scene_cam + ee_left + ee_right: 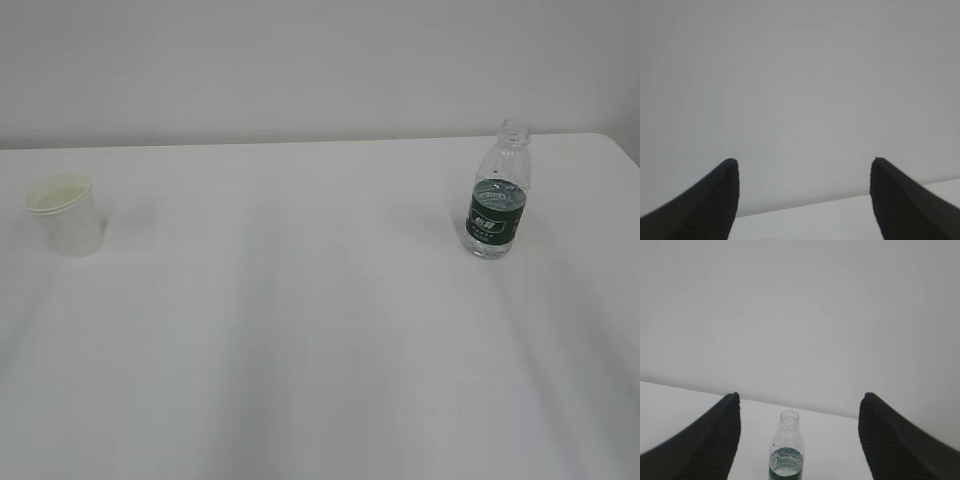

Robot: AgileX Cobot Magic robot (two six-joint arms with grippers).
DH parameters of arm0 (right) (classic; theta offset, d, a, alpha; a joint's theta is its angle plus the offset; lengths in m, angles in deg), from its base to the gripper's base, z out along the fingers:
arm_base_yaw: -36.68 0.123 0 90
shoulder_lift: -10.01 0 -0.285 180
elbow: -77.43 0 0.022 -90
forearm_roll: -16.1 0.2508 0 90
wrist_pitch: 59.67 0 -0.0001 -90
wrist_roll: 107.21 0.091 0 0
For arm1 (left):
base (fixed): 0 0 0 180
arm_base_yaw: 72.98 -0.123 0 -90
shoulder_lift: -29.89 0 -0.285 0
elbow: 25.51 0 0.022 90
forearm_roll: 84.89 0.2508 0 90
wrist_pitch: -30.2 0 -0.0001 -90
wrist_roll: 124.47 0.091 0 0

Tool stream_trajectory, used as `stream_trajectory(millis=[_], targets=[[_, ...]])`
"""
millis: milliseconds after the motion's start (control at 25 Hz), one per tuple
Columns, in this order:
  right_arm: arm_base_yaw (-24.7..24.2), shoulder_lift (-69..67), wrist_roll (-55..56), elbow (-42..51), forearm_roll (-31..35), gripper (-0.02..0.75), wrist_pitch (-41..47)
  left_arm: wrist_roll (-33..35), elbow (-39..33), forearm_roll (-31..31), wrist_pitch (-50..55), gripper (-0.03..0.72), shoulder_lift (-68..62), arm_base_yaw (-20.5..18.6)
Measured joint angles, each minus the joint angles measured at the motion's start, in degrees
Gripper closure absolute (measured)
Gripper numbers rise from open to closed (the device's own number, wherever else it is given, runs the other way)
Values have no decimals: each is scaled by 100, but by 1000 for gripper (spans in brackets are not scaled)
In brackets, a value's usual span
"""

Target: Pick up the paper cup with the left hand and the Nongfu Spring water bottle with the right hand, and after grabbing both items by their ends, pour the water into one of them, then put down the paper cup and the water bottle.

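Approach is the step in hand, and nothing is held yet. The left hand point(802, 200) is spread wide and empty; it should be swung toward the paper cup point(66, 214), which is not framed between its fingers. The right hand point(799, 437), equally wide, is already lined up on the Nongfu Spring water bottle point(786, 452) and should be closed low on its body. The small white cup is seen at the table's point(300, 350) left, the clear, capless, green-banded bottle upright far right.

Each claw, left point(804, 162) and right point(799, 396), has two black, tapered fingers point(715, 200) (finely ribbed).
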Motion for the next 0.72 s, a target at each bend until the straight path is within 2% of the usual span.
stream_trajectory(millis=[400,720], targets=[[0,710,-4,0,0,176,948,0,43,0,629,101,309,0],[0,1499,-13,0,-193,176,1929,0,876,-2,2153,101,383,9]])
